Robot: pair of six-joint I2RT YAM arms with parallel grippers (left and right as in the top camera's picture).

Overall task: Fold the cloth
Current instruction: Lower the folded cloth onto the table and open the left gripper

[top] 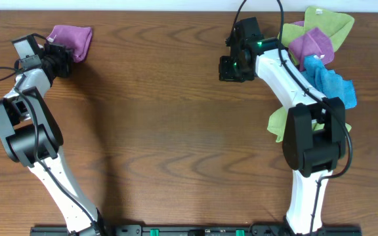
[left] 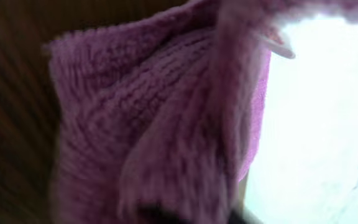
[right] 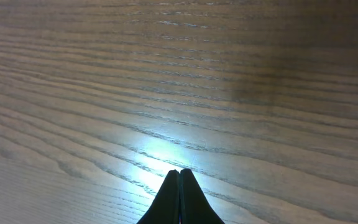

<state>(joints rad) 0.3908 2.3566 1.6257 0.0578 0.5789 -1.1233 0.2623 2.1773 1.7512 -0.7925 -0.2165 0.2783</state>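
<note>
A small purple cloth (top: 72,39) lies bunched at the far left back of the table. My left gripper (top: 59,59) is at its near edge and is opening. In the left wrist view the purple cloth (left: 154,112) fills the middle of the frame, blurred, and covers all but the dark tips of the jaws (left: 191,214). My right gripper (top: 230,67) is shut and empty over bare wood at the back right. The right wrist view shows its closed fingertips (right: 179,171) above the table.
A pile of cloths (top: 317,39) in green, purple and blue lies at the back right corner beside my right arm. Another green cloth (top: 277,121) lies under the right arm. The wooden table top (top: 169,124) spans the middle.
</note>
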